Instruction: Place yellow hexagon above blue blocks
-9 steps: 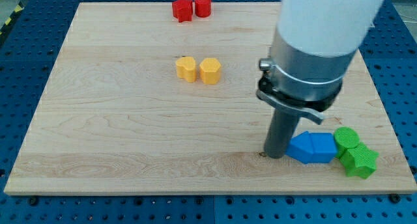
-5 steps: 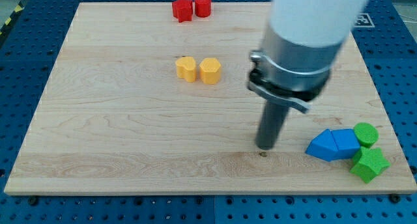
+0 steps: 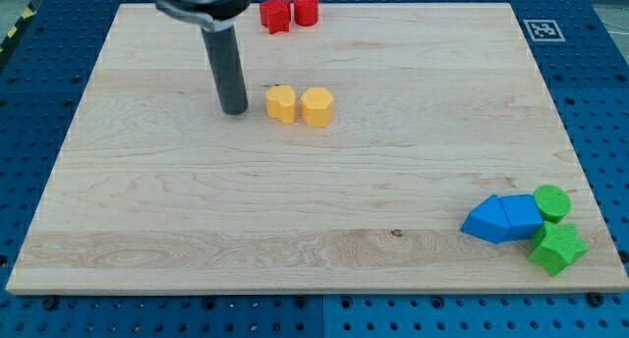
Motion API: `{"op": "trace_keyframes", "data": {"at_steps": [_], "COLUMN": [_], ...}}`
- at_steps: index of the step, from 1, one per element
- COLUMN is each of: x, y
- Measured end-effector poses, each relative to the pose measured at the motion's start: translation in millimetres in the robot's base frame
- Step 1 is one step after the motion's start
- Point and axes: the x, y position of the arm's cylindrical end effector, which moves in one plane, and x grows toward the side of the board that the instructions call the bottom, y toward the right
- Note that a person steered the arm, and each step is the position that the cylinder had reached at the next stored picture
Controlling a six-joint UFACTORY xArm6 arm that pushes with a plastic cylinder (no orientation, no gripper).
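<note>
The yellow hexagon point(image 3: 317, 107) sits on the wooden board point(image 3: 295, 200), above the middle. A second yellow block point(image 3: 281, 103), heart-like in shape, touches its left side. Two blue blocks point(image 3: 503, 219) lie together at the lower right. My tip point(image 3: 235, 111) rests on the board just left of the yellow pair, a small gap away from the heart-like block. The rod rises to the view's top.
A green cylinder point(image 3: 551, 201) and a green star-like block point(image 3: 557, 248) touch the blue blocks on their right, near the board's right edge. Two red blocks point(image 3: 289, 11) sit at the board's top edge, right of the rod.
The arm has swung from beside the blue blocks at the lower right up to the left of the yellow pair. Earlier the blue and green blocks were shoved rightward.
</note>
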Motion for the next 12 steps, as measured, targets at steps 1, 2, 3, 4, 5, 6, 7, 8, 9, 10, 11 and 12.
{"op": "trace_keyframes", "data": {"at_steps": [1, 2, 3, 4, 5, 6, 7, 8, 9, 10, 11, 12], "x": [-16.2, -16.3, -14.9, 1.4, 13.5, 13.4, 9.6, 7.1, 7.1, 7.1, 10.3, 29.8], "y": [13.3, 18.3, -14.4, -20.5, 11.5, 44.9, 77.4, 109.7, 129.3, 139.4, 139.2, 142.3]}}
